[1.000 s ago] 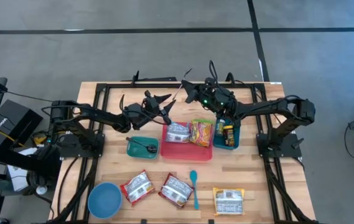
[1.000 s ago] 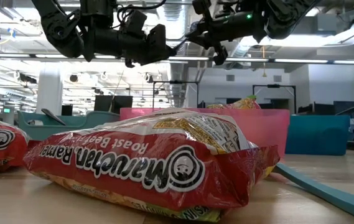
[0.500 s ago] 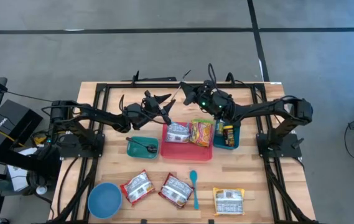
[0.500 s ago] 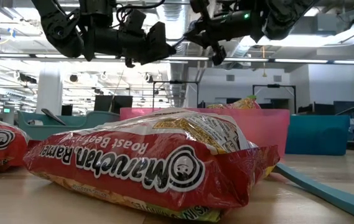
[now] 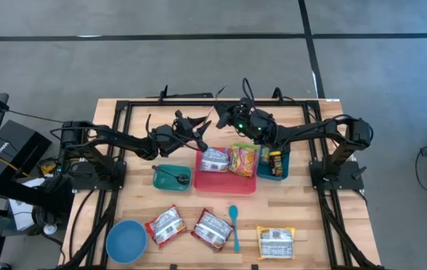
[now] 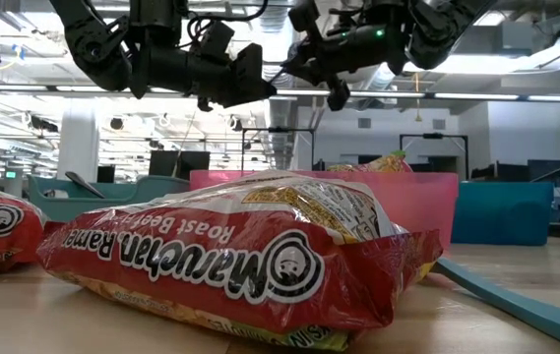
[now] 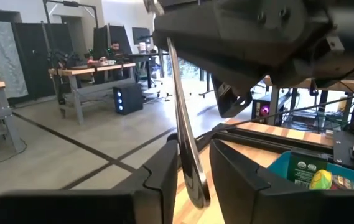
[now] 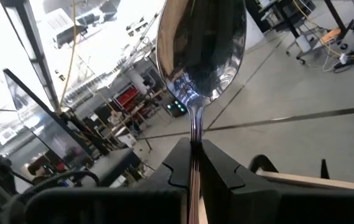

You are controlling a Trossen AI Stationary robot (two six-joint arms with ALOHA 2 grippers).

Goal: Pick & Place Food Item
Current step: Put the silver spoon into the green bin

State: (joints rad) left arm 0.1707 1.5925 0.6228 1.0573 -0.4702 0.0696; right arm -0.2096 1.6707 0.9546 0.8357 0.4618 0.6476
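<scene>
Right hand [image 5: 221,116], clenched on the handle of a metal spoon [image 8: 200,46], has swung toward the picture's centre in the high view over the last second and now meets the left hand [image 5: 199,128] just above the pink tray [image 5: 224,184]. In the left wrist view the spoon's handle stands between the left fingers [image 7: 164,171], which have narrowed around it; whether they grip yet I cannot tell. It looks like a handover in mid-air. Ramen packets [image 5: 213,159] already lie in the tray at mid-frame; others [image 5: 166,225] wait on the table [image 5: 311,225] at lower centre.
</scene>
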